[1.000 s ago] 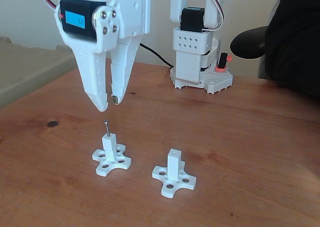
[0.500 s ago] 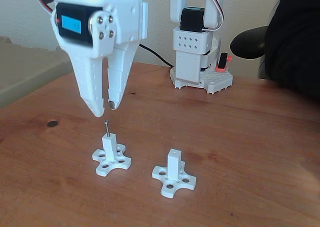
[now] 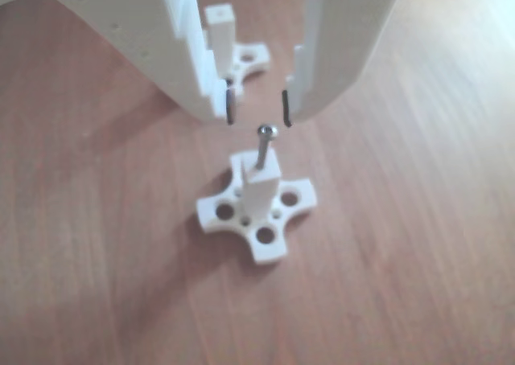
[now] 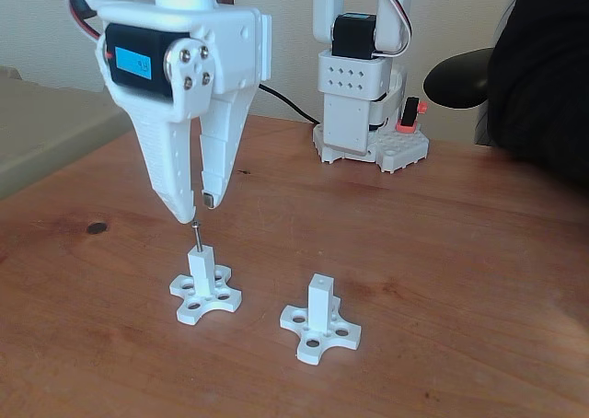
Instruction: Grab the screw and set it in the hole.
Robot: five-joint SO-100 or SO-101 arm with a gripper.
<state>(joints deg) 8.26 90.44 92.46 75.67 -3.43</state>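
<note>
My gripper (image 3: 257,112) hangs open, holding nothing, just above the screw (image 3: 265,146), which stands upright in the post (image 3: 259,190) at six o'clock from my fingertips. It looks light, stiff and slick; I'd pinch the shank just under the head.

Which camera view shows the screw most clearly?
The other view: the screw stands large in its post, head and shaft distinct, beneath the open gripper. In the fixed view it is a thin sliver.
</note>
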